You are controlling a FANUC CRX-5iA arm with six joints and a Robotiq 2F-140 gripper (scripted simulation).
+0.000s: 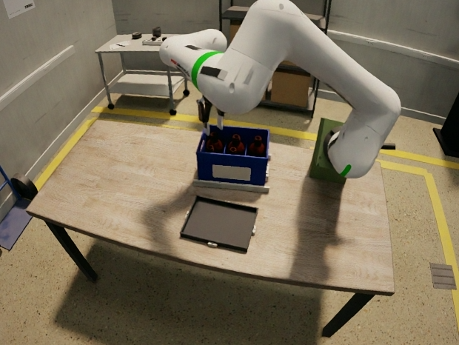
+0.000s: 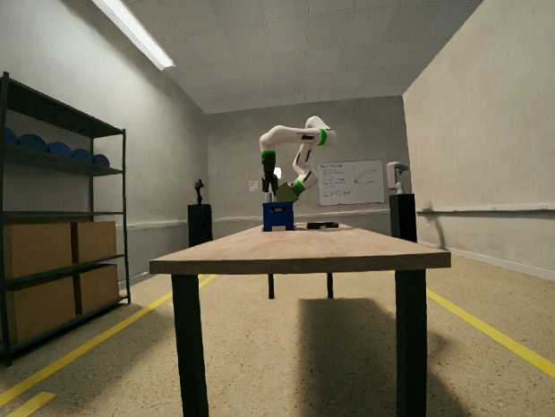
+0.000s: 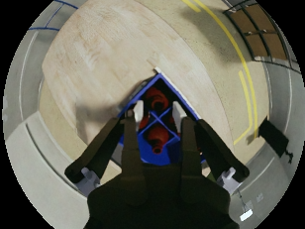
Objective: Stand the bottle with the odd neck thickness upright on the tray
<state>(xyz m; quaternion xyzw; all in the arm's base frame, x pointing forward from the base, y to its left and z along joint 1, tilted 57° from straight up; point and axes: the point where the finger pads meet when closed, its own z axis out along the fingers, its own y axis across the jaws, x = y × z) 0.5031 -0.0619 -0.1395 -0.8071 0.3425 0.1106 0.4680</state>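
A blue crate [image 1: 207, 166] [image 2: 277, 215] [image 3: 172, 96] stands at the middle back of the table and holds several brown bottles [image 1: 236, 142] [image 1: 257, 145]. My gripper [image 1: 213, 129] [image 2: 268, 197] [image 3: 157, 107] points straight down over the crate's back left corner, with its fingertips about level with the rim. The fingers are partly open and stand either side of the back left bottle [image 1: 214, 142] [image 3: 157, 138]. I cannot see them pressing on it. In the wrist view a second bottle [image 3: 155, 98] stands in the cell beyond. The dark tray [image 1: 218, 224] [image 2: 322, 225] lies in front of the crate with nothing on it.
A light strip [image 1: 229, 185] lies along the crate's front foot. The arm's green base block [image 1: 323, 148] stands at the table's back right. A metal trolley [image 1: 141, 48] and shelves with boxes stand beyond the table.
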